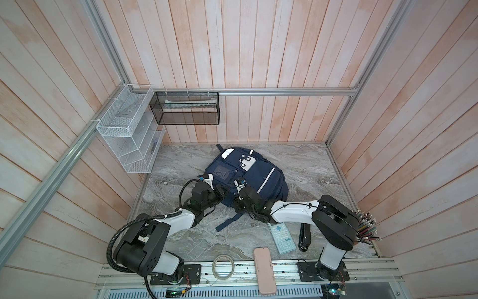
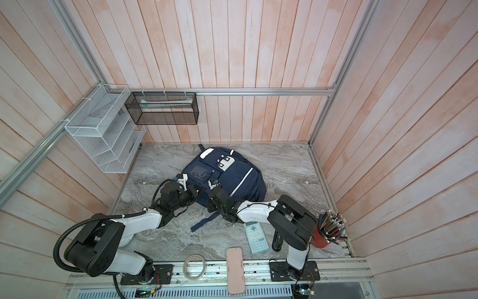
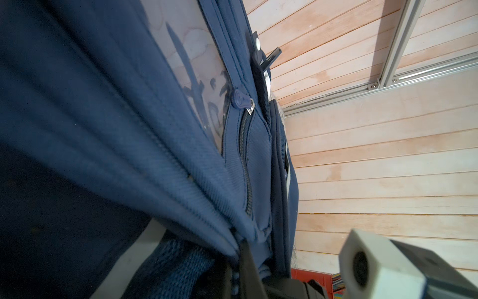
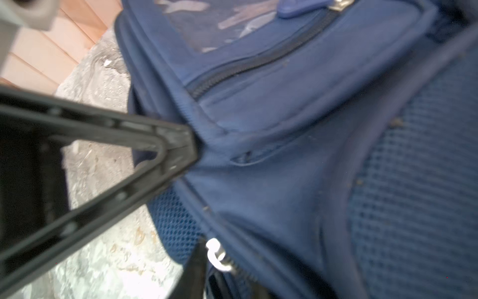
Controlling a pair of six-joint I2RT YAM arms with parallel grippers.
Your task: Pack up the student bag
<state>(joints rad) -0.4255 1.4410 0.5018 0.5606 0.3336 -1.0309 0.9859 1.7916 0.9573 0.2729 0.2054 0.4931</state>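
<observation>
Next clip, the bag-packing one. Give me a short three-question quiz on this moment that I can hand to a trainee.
1. True or false: the left gripper is shut on fabric of the student bag.
2. What colour is the cup that holds the pencils?
3. Which of these lies partly across the front rail? A. pink case B. student bag C. cup

Key: 1 true; 2 red; 3 A.
</observation>
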